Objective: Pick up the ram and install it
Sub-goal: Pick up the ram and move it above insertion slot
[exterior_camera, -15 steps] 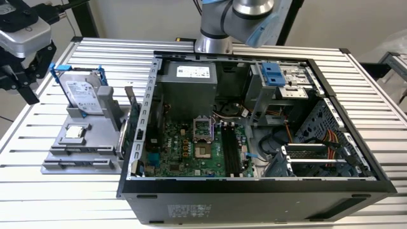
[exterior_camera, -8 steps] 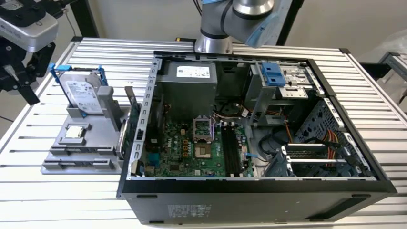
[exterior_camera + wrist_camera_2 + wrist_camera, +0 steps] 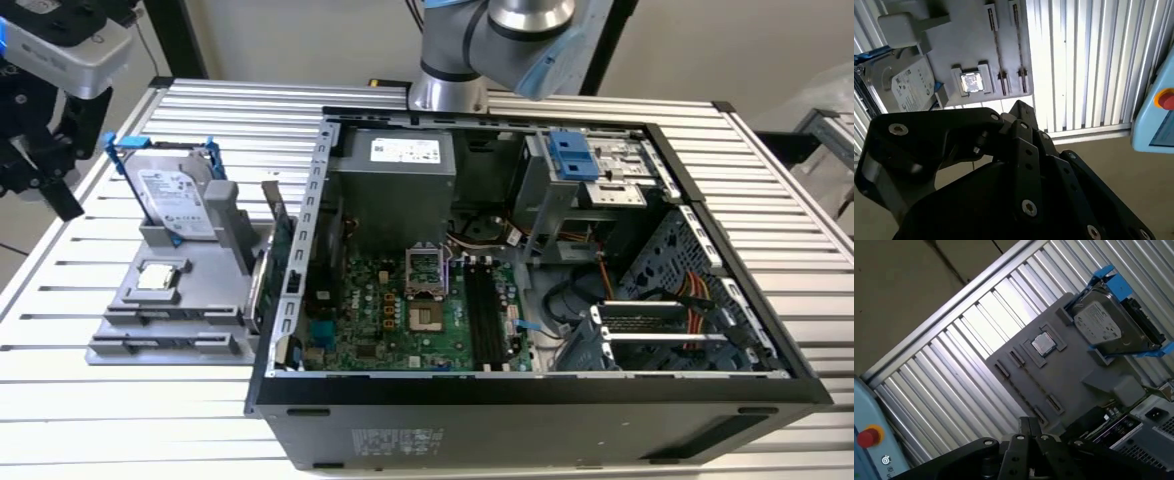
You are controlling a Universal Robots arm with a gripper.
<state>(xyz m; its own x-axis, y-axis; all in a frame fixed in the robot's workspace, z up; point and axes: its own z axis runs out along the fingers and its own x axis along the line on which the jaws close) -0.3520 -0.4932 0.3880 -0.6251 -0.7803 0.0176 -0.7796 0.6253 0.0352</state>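
Hovering off the desk [image 3: 134, 400], the end effector [image 3: 1030, 424] is seen pressed together, empty; pickup is judged pending, and spreading over the upright ram [image 3: 275, 225] is called for.

A table [image 3: 120, 420] of ribbed silver aluminium slats runs across the exterior view from left to right. Along the top of that frame stands a plain pale wall [image 3: 307, 40], crossed at upper left by a dark post [image 3: 180, 40]. In both wrist views a dull tan floor [image 3: 1134, 170] lies beyond the table's edge, and bright light glares off the slats. At the exterior view's right edge is perhaps a 2nd slatted table [image 3: 830, 130].
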